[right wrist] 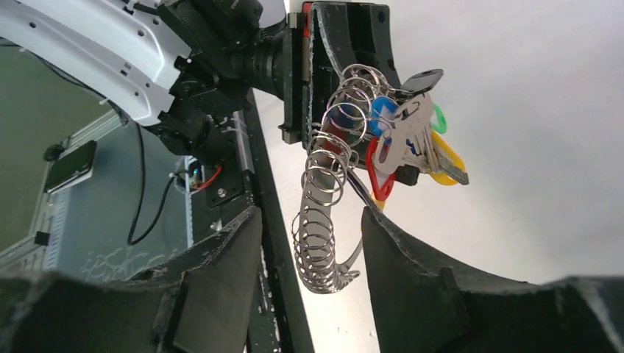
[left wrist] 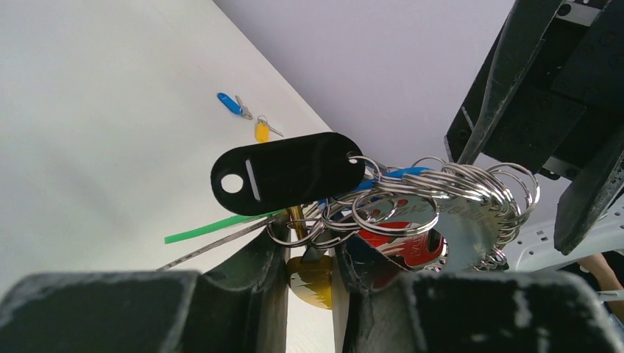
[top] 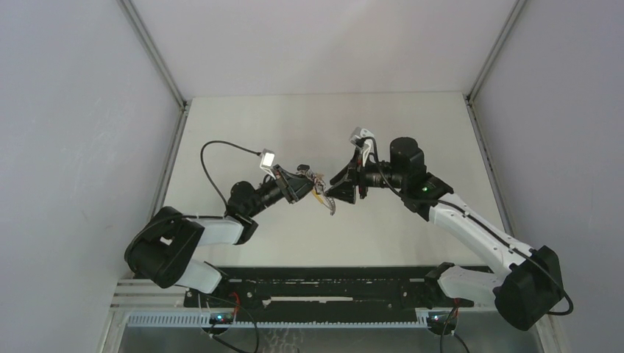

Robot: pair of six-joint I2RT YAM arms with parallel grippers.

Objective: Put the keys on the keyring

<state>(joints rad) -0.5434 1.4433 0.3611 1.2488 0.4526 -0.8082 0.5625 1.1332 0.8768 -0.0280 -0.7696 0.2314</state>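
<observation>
Keyring (left wrist: 412,206) hangs in mid-air, clamped by the left gripper (left wrist: 309,257), the keys (left wrist: 261,132) lie away on the table (left wrist: 88,110); the right gripper (right wrist: 309,224), half open beside it, should, I think, close gently on its free end.

Over the white tabletop (top: 324,125), two black-and-white arms meet tip to tip at mid-table. A silver metal keyring (top: 322,197) with a yellowish bunch of keys hangs between the left gripper (top: 310,182) and the right gripper (top: 338,193).
</observation>
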